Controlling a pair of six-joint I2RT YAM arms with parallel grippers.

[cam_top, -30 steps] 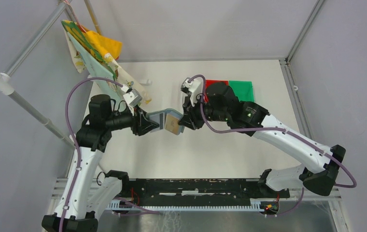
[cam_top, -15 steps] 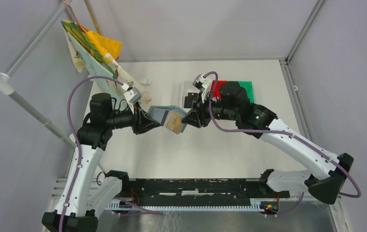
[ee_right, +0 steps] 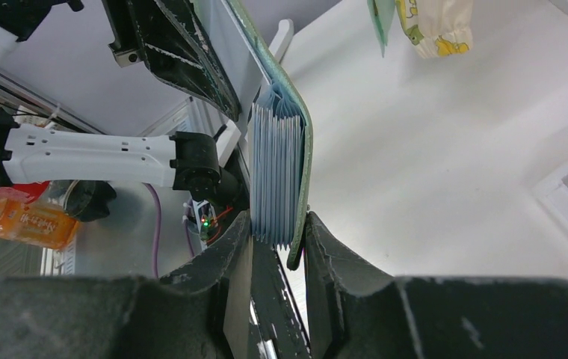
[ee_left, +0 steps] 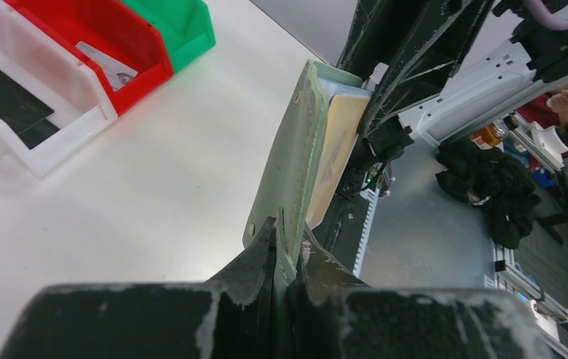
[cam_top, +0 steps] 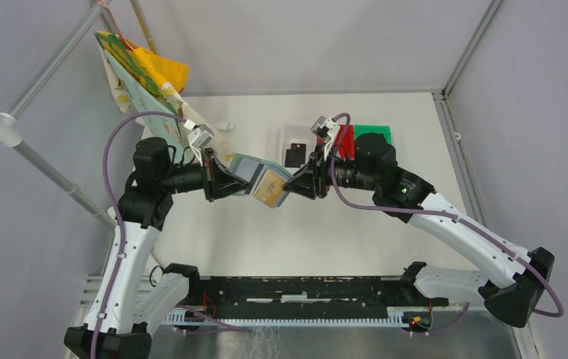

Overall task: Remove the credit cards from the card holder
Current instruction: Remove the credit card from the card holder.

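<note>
Protruding from the pleated grey-green card holder (ee_left: 292, 157), a flat tan-gold card (ee_left: 338, 142).

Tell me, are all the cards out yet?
Not yet. Three are out: two black cards lie in the white bin, the silvery card in the red bin. The left gripper and right gripper hold the card holder in the air. The tan card sits inside it, waiting to come out.

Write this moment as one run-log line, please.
left end effector: shut on card holder; right end effector: shut on same; tan card: in card holder; black cards: in white bin
</note>
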